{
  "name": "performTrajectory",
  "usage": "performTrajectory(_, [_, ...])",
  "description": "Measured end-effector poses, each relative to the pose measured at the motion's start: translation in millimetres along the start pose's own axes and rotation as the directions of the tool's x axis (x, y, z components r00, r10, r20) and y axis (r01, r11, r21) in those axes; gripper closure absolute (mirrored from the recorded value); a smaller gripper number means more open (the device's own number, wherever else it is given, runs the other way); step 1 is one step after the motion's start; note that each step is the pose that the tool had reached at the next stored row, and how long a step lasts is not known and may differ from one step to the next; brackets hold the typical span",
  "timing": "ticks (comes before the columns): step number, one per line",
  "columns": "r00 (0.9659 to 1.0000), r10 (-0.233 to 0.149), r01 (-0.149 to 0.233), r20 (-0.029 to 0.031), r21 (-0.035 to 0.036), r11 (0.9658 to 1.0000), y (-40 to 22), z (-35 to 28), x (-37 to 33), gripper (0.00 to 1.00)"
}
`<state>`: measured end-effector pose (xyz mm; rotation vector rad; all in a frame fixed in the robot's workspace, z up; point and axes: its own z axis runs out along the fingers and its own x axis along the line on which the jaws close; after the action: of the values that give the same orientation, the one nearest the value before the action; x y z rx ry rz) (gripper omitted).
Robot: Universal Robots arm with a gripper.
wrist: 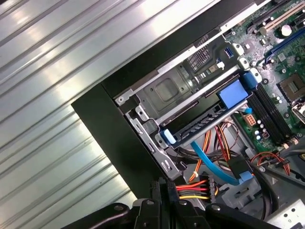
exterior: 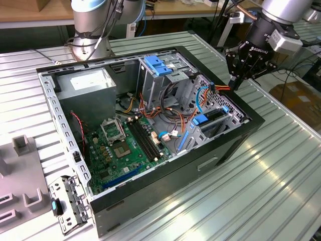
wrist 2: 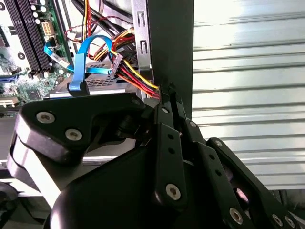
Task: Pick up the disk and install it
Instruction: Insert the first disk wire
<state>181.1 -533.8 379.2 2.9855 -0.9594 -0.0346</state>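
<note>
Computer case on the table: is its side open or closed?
Open. The computer case has no side cover on; its green circuit board and coloured cables lie exposed.

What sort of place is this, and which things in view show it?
Probably a robotics lab or workshop. An open computer case with its motherboard exposed lies on a ribbed metal workbench, and a robot arm reaches over the case.

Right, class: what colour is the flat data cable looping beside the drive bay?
Light blue. The cable shows best in the second wrist view.
</note>
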Motion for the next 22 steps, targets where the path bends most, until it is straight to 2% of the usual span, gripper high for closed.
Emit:
performTrajectory(4, [0.9992, 0.041, -0.041, 0.0005, 0.0007, 0.9992, 0.5, 0.1, -0.6, 0.84])
performTrajectory(8, [0.994, 0.109, -0.109, 0.0015, 0.0021, 0.994, 1.6, 0.8, -2.2, 0.84])
performTrajectory(12, [0.9902, 0.14, -0.14, 0.0018, 0.0025, 0.9902, 2.3, 1.1, -3.3, 0.84])
performTrajectory(18, [0.9794, 0.202, -0.202, 0.0028, 0.0037, 0.9794, 3.1, 1.9, -4.3, 0.84])
performTrajectory(19, [0.9763, 0.216, -0.216, 0.0031, 0.0039, 0.9763, 3.2, 2.0, -4.5, 0.84])
performTrajectory(21, [0.9677, 0.252, -0.252, 0.0037, 0.0045, 0.9677, 3.6, 2.4, -5.0, 0.84])
performTrajectory(22, [0.9651, 0.262, -0.262, 0.0038, 0.0046, 0.9651, 3.7, 2.6, -5.2, 0.84])
